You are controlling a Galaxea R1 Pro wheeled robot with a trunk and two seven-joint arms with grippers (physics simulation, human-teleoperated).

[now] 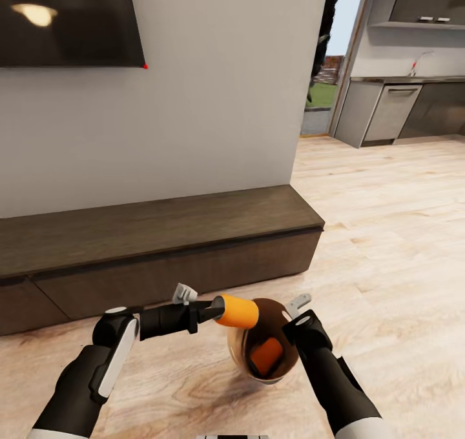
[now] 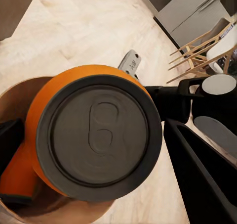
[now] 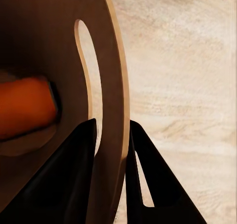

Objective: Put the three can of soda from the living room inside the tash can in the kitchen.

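The left gripper [image 1: 216, 310] is clamped on an orange soda can [image 1: 237, 311]. It holds the can on its side, right over the open top of a round wooden bucket [image 1: 241, 355]. In the left wrist view the can's [image 2: 94, 135] dark grey end with its pull tab faces the camera, and the bucket's brown rim [image 2: 19, 93] curves behind it.

A second orange can [image 1: 266, 356] lies inside the bucket, down near the bottom. The right wrist view shows it [image 3: 24, 108] there too, lying on its side against the inner wall.

The right gripper [image 3: 112, 135] is closed on the bucket's rim [image 3: 116, 85]. One black finger [image 3: 64, 179] is inside the wall and the other is outside, just below a long slot cut in the wood. The bucket hangs above the pale wood floor [image 1: 387, 232].

Ahead is a low, dark wooden TV cabinet [image 1: 148, 239] against a white wall [image 1: 213, 90], with a dark TV screen [image 1: 64, 19] hung above it. Far off to the right is a kitchen with grey cabinets [image 1: 387, 110].
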